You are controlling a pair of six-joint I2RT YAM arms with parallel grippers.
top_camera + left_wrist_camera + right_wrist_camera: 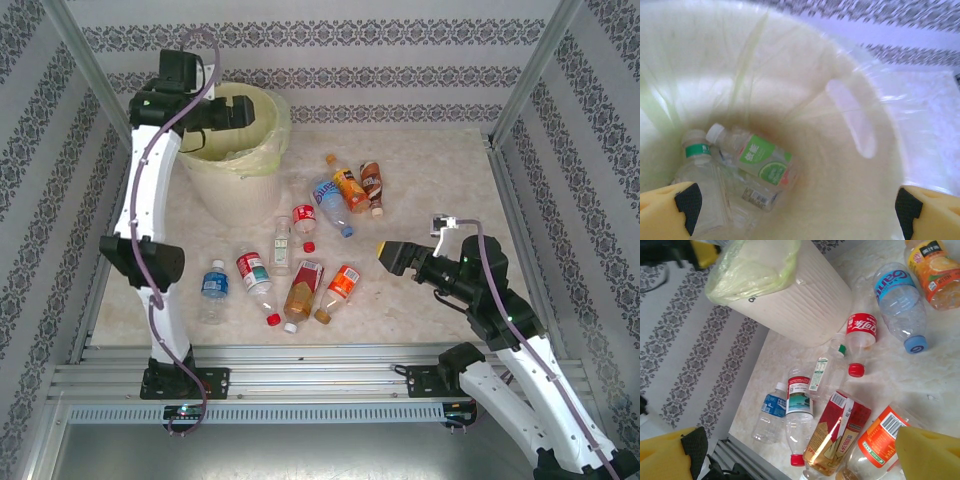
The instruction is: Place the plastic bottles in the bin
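Clear plastic bottles point(303, 290) with red, blue, orange and brown labels lie scattered on the pale speckled counter point(430, 180), nine by the top view, near the large round white bin point(228, 192) lined with a pale yellow-green bag. From above, its bottom is hidden. The left wrist view looks inside, where a green-labelled bottle point(760, 161) rests against a clear bottle with a green band point(699, 172). The left gripper point(796, 210) hangs over the bin's mouth, jaws wide apart and empty. The right gripper point(807, 455), jaws likewise apart, hovers over the counter beside the bottles.
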